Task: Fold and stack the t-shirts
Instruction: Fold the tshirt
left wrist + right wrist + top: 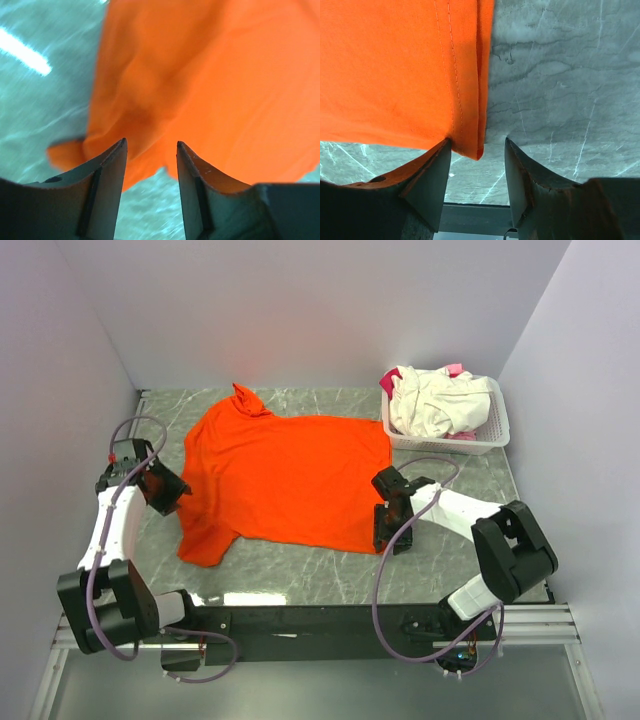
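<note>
The orange t-shirt (290,480) lies spread flat on the marble table, collar toward the left wall. My left gripper (176,494) sits at the shirt's left edge. In the left wrist view it (151,145) is open, with bare table between its fingers and the orange cloth (210,85) just past the tips. My right gripper (384,540) is at the shirt's near right corner. In the right wrist view it (477,142) is open, and the hemmed corner (467,135) hangs between the tips, close to the left finger, ungripped. A cream-white t-shirt (430,405) and a pink one (388,382) lie bunched in the basket.
The white slatted basket (495,432) stands at the back right, just beyond the orange shirt's right edge. Grey walls close in the table on the left, back and right. A black rail (320,618) runs along the near edge between the arm bases.
</note>
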You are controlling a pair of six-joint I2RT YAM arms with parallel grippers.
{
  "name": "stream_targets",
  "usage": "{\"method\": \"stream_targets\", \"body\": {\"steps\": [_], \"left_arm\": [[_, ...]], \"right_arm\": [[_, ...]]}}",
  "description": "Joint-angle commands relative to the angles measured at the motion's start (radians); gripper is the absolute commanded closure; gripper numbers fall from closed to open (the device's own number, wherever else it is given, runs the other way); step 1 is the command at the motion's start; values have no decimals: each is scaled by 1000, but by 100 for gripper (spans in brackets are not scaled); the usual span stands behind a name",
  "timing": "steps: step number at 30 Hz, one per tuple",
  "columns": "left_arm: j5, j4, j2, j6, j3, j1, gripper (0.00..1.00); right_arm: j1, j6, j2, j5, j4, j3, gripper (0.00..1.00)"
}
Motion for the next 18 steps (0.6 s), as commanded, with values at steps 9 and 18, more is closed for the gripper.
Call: {"method": "stream_targets", "body": {"steps": [9,18], "left_arm": [[125,316,277,-2,45,-10,52],[97,358,481,29,132,-13,53]], "right_arm": [[1,-13,64,-10,-4,51,48],[-1,-13,99,-21,-9,77,58]]}}
